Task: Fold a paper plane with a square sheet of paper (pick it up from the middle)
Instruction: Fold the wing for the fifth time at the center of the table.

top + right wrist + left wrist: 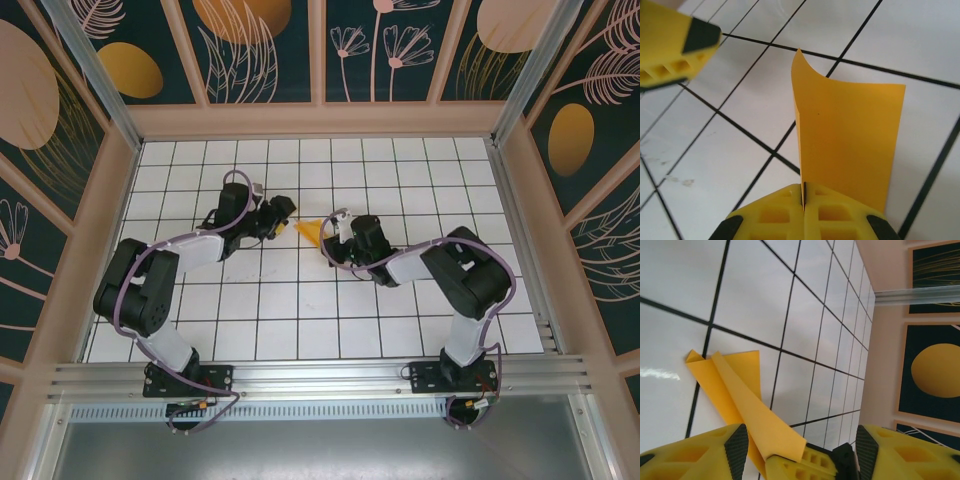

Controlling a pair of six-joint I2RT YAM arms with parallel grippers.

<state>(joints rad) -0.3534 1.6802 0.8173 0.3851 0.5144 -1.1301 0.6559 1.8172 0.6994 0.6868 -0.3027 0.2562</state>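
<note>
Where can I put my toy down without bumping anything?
Bare tiles run along the back wall, and at the front between the left arm and right arm. Crowded mid-table, where the left gripper and right gripper meet at the paper.

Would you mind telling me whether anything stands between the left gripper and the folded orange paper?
Nothing visible does. The left gripper is open and sits right beside the folded orange paper above the white tiled floor. The right gripper is shut on one end of the paper.
</note>
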